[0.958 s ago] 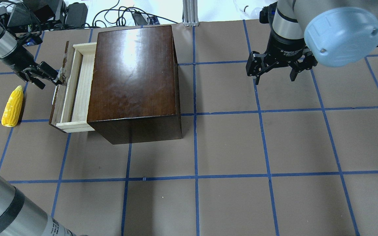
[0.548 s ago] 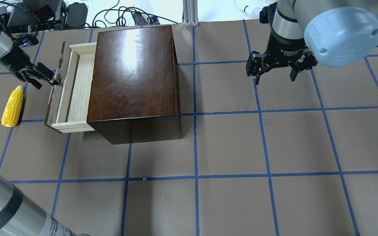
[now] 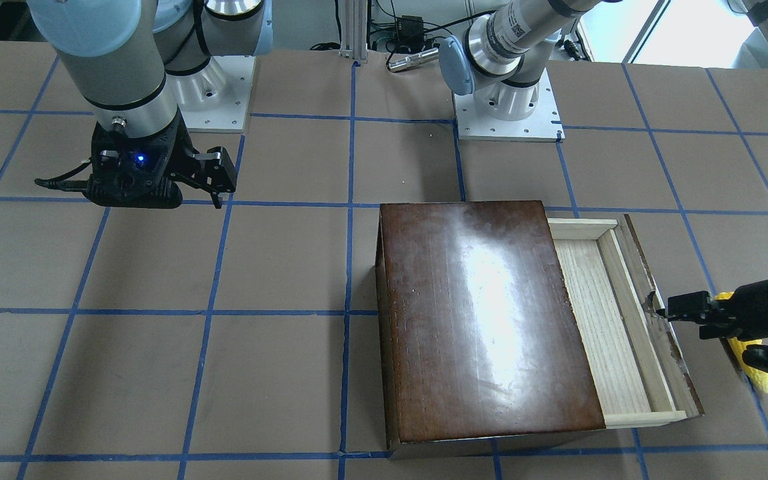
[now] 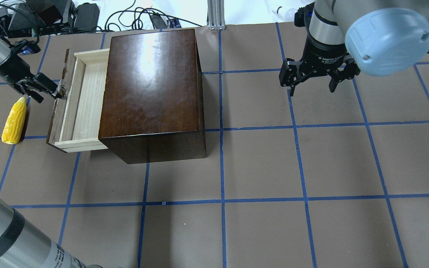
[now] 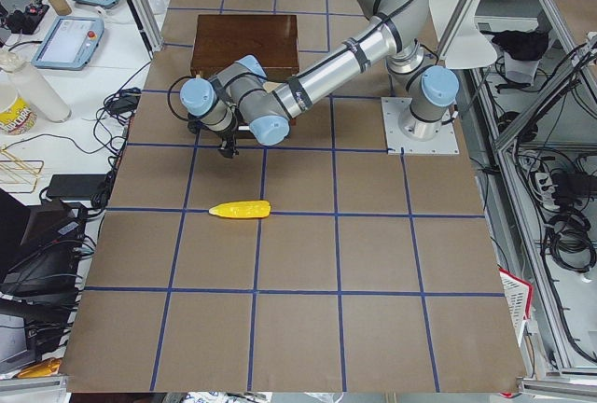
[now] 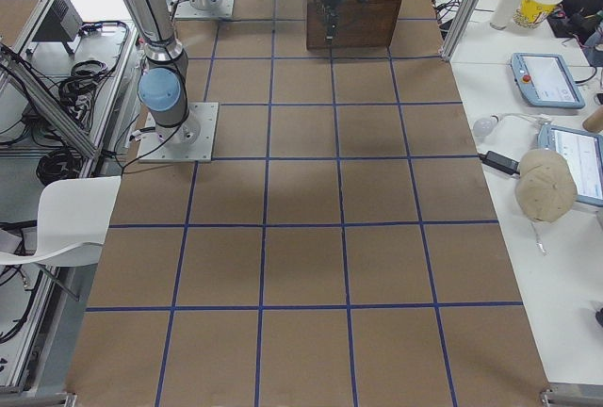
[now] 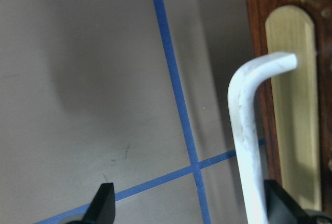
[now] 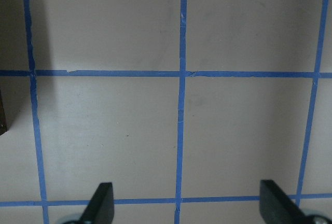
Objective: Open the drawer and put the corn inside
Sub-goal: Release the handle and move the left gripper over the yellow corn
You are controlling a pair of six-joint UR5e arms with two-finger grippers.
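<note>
The dark-brown box [image 4: 151, 85] stands at the table's back left. Its pale wooden drawer [image 4: 78, 102] is pulled partly out to the left, and it also shows in the front-facing view [image 3: 607, 320]. My left gripper [image 4: 48, 93] is open at the drawer's dark front panel. In the left wrist view the white handle [image 7: 246, 130] lies between its fingers [image 7: 104, 203], close to the right one. The yellow corn [image 4: 14, 121] lies on the table left of the drawer, just below that gripper. My right gripper [image 4: 312, 91] is open and empty above the table at the back right.
Cables and electronics [image 4: 50, 15] lie past the table's far edge behind the left arm. An aluminium post [image 4: 214, 15] stands behind the box. Brown table with blue tape grid [image 4: 237, 186] spreads in front and to the right of the box.
My left gripper has moved left and the drawer has slid further out of the box with it. The corn and the right arm have not moved.
</note>
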